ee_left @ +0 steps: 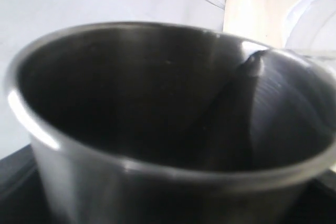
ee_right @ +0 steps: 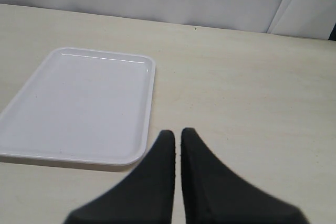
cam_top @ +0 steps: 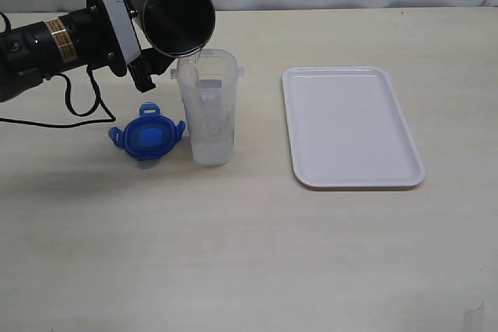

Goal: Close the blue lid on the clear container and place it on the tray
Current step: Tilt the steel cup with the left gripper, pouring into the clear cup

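Observation:
The clear container [cam_top: 208, 110] stands upright and uncovered near the table's middle. The blue lid [cam_top: 146, 136] lies flat on the table just left of it. My left gripper [cam_top: 152, 25] is shut on a grey metal cup [cam_top: 179, 17], tipped on its side with its lower rim right over the container's mouth. That cup [ee_left: 168, 129] fills the left wrist view and hides the jaws. The white tray [cam_top: 350, 126] lies bare to the right of the container. My right gripper [ee_right: 177, 135] is shut on nothing, over bare table beside the tray [ee_right: 79, 103]; it is outside the exterior view.
The left arm's black cable [cam_top: 78, 106] loops over the table left of the lid. Pale bare tabletop [cam_top: 249, 254] spreads in front of the container and the tray. A white wall runs along the table's far edge.

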Available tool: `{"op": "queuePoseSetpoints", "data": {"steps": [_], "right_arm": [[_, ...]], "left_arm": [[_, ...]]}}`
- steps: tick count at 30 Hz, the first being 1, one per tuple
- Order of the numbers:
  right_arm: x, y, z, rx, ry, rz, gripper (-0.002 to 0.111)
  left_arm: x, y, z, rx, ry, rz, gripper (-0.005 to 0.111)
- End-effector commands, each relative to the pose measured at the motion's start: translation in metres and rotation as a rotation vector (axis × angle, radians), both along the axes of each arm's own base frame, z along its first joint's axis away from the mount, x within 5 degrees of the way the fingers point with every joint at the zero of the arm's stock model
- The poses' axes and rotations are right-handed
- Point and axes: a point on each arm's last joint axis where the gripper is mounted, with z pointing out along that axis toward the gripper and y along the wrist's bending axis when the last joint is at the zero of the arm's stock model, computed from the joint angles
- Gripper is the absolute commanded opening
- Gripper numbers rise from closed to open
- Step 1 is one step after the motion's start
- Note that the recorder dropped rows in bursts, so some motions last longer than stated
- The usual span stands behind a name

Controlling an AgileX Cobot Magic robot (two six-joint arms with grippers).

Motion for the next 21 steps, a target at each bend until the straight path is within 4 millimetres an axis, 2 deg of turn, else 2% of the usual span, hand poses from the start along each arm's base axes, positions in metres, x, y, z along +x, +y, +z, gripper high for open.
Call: {"op": "queuePoseSetpoints", "data": {"steps": [1, 13, 21], "right_arm": [[-0.0002, -0.0001, 0.0001, 0.006, -0.007, -0.005, 0.004], [-0.0002, -0.0001, 0.0001, 0.006, -0.007, -0.005, 0.004], [-0.0002, -0.0001, 0.0001, 0.006, -0.007, -0.005, 0.004]], "left_arm": [[0.0003, -0.0016, 0.0175, -0.052, -0.079, -0.008, 0.000], [0.0003, -0.0016, 0.0175, -0.062, -0.065, -0.008, 0.000], [0.0007, -0.0013, 0.0175, -0.201, 0.131, 0.002, 0.000]]}}
